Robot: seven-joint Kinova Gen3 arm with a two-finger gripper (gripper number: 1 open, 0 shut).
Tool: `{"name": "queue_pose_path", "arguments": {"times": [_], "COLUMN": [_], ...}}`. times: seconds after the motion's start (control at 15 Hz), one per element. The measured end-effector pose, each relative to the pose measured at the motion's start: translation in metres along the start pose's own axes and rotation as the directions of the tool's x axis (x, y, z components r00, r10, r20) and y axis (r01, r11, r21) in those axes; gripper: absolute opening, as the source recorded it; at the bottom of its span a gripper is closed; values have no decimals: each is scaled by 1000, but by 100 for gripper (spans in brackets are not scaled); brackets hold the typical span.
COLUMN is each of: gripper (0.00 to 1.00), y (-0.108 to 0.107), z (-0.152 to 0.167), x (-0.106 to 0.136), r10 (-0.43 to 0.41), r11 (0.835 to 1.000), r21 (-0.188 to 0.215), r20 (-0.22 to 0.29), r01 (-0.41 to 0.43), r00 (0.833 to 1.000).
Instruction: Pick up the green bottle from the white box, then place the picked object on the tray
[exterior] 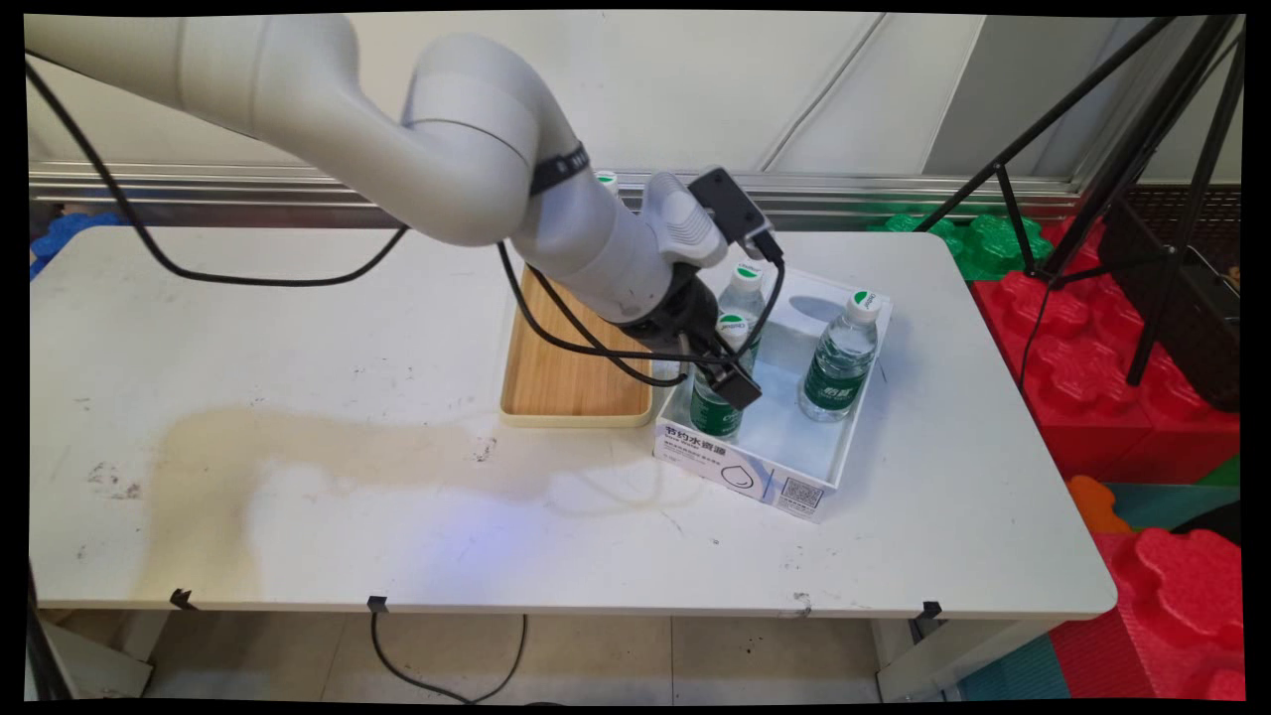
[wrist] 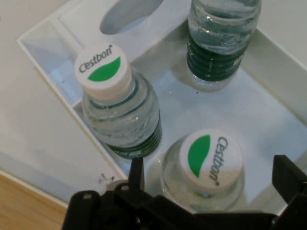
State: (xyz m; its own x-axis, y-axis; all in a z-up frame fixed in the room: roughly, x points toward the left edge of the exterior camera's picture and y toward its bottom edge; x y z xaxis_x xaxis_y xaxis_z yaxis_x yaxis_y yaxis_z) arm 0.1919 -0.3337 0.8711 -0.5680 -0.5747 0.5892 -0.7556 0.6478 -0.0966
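Pincer open astride clear, green-labelled bottle in white box.

Bright, even indoor light; soft shadows under the bottles; main view bowed at its edges.

On the worktop, a tray lies right of centre, and a box sits touching it at its 3 o'clock. Three bottles stand upright in the box: the near bottle at the 9 o'clock side, the rear bottle at its 12 o'clock, the right bottle at its 3 o'clock. The gripper hangs over the near bottle, jaws either side.
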Motion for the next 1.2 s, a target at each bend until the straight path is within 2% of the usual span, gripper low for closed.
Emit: {"name": "queue_pose_path", "arguments": {"times": [0.4,0.47,1.0,1.2], "gripper": [100,0,0,0], "y": [4,4,2,-1], "z": [24,25,10,-14], "x": [1,0,-5,-4], "r10": [11,13,24,45], "r11": [1000,1000,1000,999], "r21": [-15,-14,10,11], "r20": [3,2,-21,-63], "r01": [-11,-13,-24,-44], "r00": [1000,1000,999,997]}}
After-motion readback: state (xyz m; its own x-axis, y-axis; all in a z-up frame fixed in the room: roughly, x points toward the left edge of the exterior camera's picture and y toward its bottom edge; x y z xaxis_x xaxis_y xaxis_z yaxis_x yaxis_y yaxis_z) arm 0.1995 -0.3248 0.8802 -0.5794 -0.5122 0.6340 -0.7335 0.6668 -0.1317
